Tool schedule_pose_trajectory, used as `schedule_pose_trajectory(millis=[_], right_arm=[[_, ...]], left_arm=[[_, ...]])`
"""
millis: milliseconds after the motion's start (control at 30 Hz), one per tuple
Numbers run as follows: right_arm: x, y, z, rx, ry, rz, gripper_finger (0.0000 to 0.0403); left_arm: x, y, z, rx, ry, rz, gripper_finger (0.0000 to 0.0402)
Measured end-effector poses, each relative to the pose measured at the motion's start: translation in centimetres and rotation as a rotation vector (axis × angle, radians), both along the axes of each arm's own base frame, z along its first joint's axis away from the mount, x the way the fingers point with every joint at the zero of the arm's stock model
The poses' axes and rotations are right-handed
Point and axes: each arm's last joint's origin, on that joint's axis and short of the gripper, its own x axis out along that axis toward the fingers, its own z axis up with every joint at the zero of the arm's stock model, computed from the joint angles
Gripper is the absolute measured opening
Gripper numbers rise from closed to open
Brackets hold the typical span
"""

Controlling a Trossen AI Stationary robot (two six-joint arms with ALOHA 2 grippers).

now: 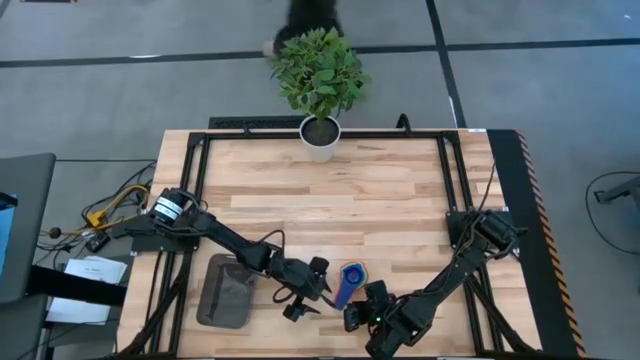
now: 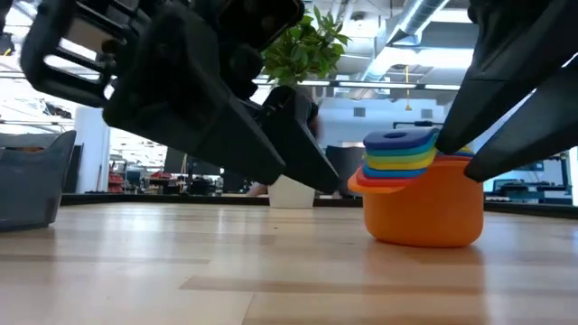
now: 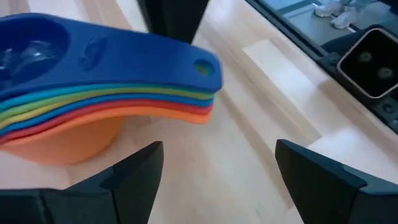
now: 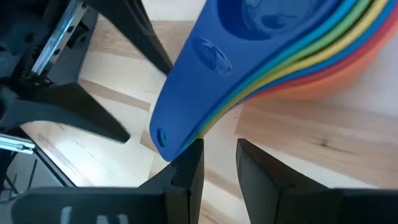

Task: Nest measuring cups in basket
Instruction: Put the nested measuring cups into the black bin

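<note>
**Nested cups standing on table, outside basket**

You are looking at the basket lying near the table's front edge. The stacked measuring cups are sitting beside it, on bare wood. Your left gripper is hovering wide open near their handles. Your right gripper is sitting partly closed, gripping nothing.

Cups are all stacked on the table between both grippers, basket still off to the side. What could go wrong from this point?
1. The nested measuring cups stand on the table, not in the basket; whichever gripper grabs only the fanned handles may lift the upper cups and leave the orange cup behind.
2. The open left gripper and the right gripper, fingers narrowly apart, face each other close around the stack; they could collide or tip it.
</note>
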Motion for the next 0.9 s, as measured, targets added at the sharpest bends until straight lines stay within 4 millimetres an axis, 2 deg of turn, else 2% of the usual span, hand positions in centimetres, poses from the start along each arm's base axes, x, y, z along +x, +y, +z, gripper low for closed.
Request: schedule_pose_trajectory(millis=[533, 900], right_arm=[[1.2, -1.3, 0.0, -0.024, 0.036, 0.014, 0.0118], [1.1, -1.2, -0.1, 0.01, 0.064, 0.03, 0.0118]], left_arm=[[-0.1, -0.4, 0.1, -0.018, 0.014, -0.03, 0.03], [0.0, -0.6, 0.3, -0.022, -0.004, -0.036, 0.03]])
